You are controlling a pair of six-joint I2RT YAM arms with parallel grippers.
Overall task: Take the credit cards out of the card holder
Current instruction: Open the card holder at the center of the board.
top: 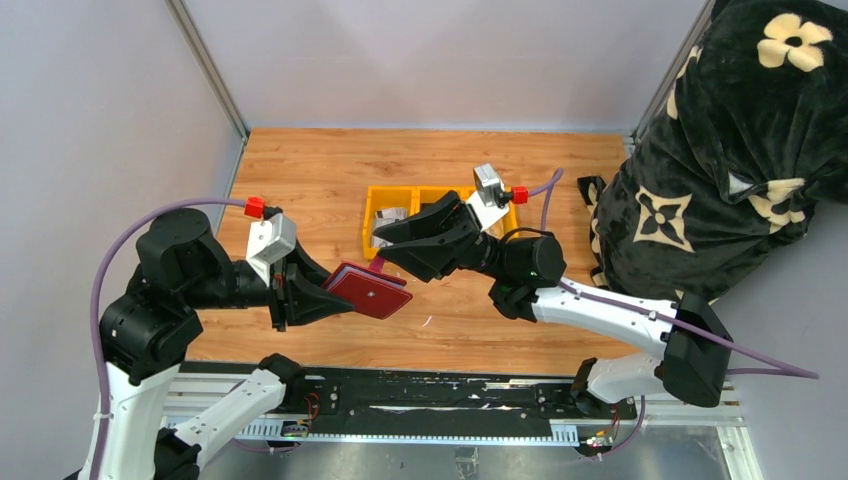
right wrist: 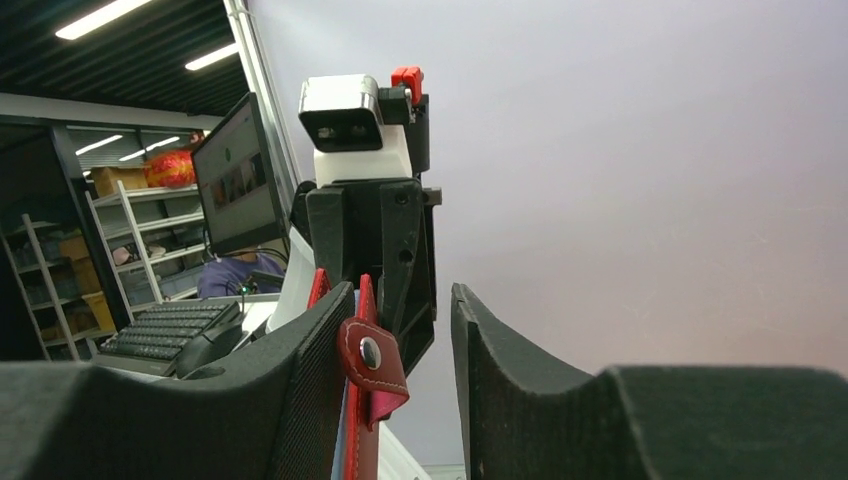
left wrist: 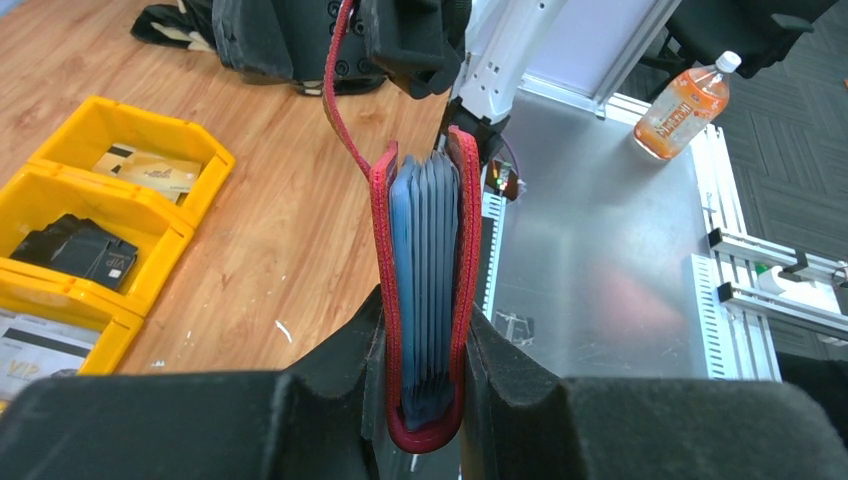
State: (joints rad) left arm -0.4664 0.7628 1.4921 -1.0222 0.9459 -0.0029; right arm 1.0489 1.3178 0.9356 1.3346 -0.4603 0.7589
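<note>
My left gripper is shut on the maroon card holder and holds it above the table. In the left wrist view the card holder stands edge-on between the fingers, with blue-grey leaves packed inside; I cannot tell cards from lining. Its strap runs up toward my right gripper. My right gripper is open around the strap's snap tab, which lies against the left finger, with a gap to the right finger. A tan credit card lies in a yellow bin.
Yellow bins stand behind the grippers; one holds a black wallet-like object, another a pale card. A black flowered blanket fills the right side. An orange bottle stands on the metal apron.
</note>
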